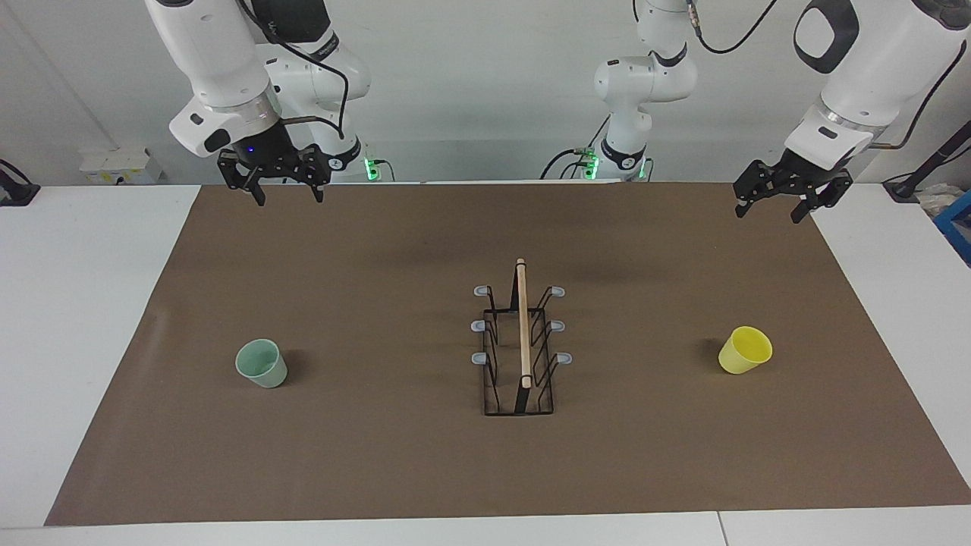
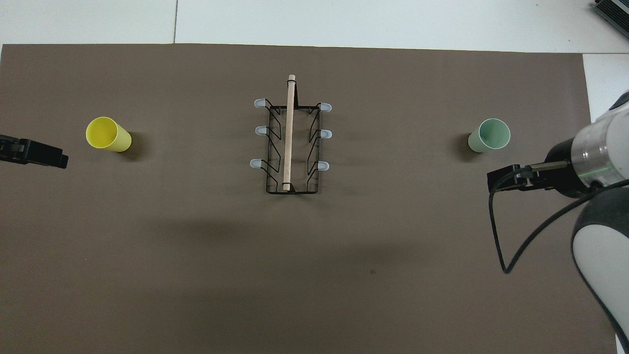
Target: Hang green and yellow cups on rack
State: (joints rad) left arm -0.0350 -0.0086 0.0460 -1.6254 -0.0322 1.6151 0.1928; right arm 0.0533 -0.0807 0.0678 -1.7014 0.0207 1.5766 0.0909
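Observation:
The black wire rack [image 1: 520, 356] [image 2: 291, 142] with a wooden rod along its top stands mid-mat, all its grey-tipped pegs bare. A mint green cup [image 1: 262, 363] [image 2: 488, 134] stands upright toward the right arm's end. A yellow cup [image 1: 745, 349] [image 2: 108, 134] stands upright toward the left arm's end. My right gripper [image 1: 289, 189] hangs open and empty, high over the mat's edge nearest the robots. My left gripper [image 1: 770, 206] is open and empty too, raised over the mat's edge at its own end.
A brown mat [image 1: 379, 455] [image 2: 196, 270] covers most of the white table [image 1: 76, 303]. The right arm's wrist and its black cable [image 2: 496, 231] overhang the mat near the green cup in the overhead view. A blue box [image 1: 957, 220] sits at the table's edge.

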